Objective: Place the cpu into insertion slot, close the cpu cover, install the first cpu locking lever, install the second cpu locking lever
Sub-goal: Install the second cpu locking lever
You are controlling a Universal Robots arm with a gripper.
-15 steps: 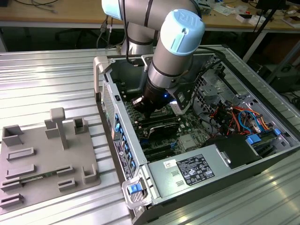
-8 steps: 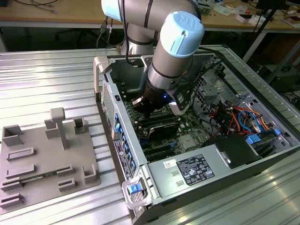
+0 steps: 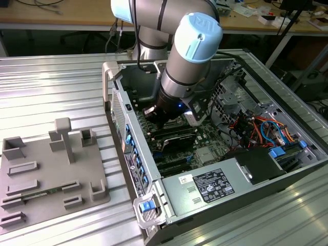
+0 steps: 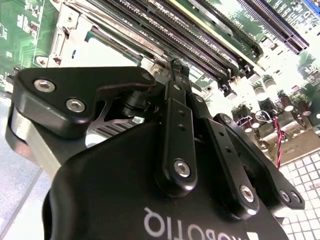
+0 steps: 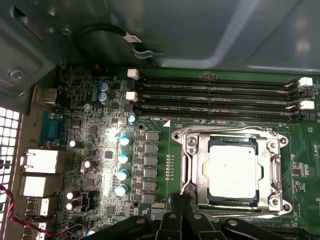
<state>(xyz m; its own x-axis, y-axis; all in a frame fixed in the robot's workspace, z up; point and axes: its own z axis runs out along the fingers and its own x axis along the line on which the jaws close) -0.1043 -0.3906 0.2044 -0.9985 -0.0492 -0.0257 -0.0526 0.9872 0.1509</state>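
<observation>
Inside the open computer case [image 3: 287, 169], my arm reaches down over the green motherboard [image 5: 100, 100], using the insertion slot [image 5: 231, 170] as my landmark. 4 long black memory slots [image 5: 215, 97] run parallel just beside the socket on its far side from my tool. The cpu cover [image 5: 197, 172] lies folded down around the socket, and the cpu [image 5: 232, 172] sits seated within its window. My gripper [image 5: 181, 199] hovers at the socket's near edge, fingertips pinched together with nothing between them.
</observation>
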